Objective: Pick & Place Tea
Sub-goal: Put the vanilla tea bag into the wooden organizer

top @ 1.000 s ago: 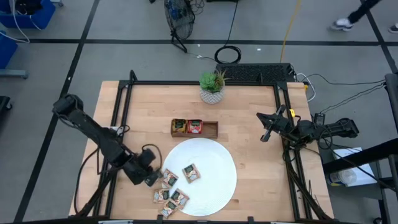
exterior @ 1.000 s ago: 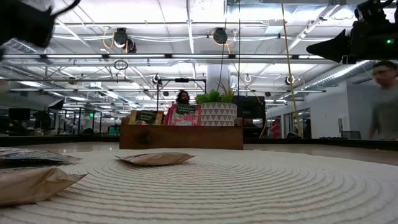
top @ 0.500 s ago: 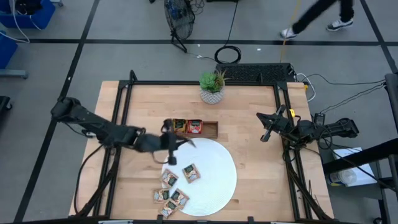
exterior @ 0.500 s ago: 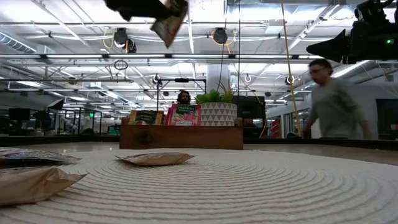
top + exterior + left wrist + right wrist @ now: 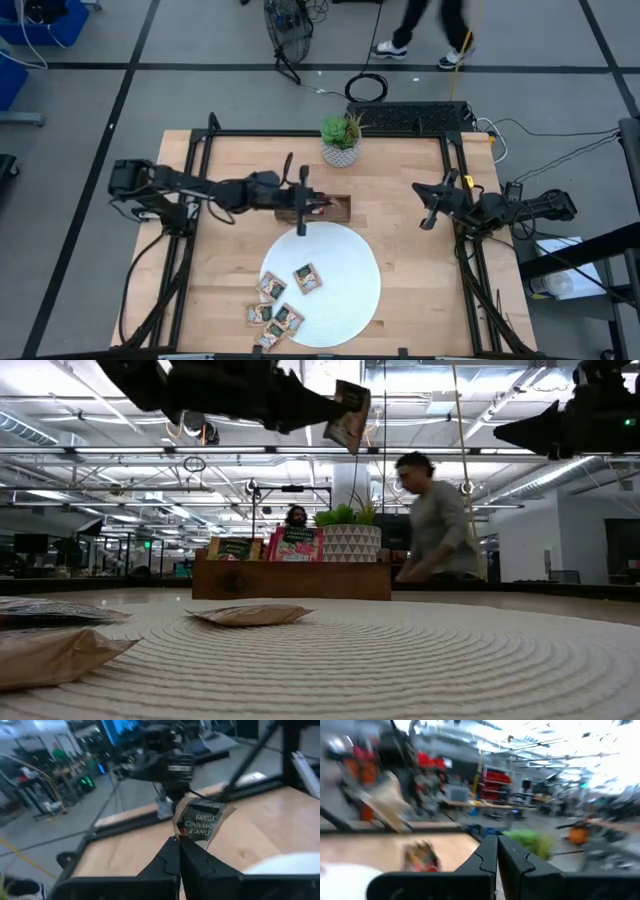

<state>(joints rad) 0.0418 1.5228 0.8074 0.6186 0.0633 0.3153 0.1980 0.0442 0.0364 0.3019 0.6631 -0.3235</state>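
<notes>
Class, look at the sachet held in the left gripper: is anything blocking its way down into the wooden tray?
Nothing visible does. The left gripper holds the sachet high above the wooden tray, clear of the plate.

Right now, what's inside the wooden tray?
The wooden tray holds upright sachets in two compartments. From above, the left gripper, shut on a tea sachet, covers part of it; the third compartment looks empty.

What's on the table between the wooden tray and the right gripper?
Nothing: in the high view, only bare tabletop lies between the wooden tray and the right gripper.
</notes>
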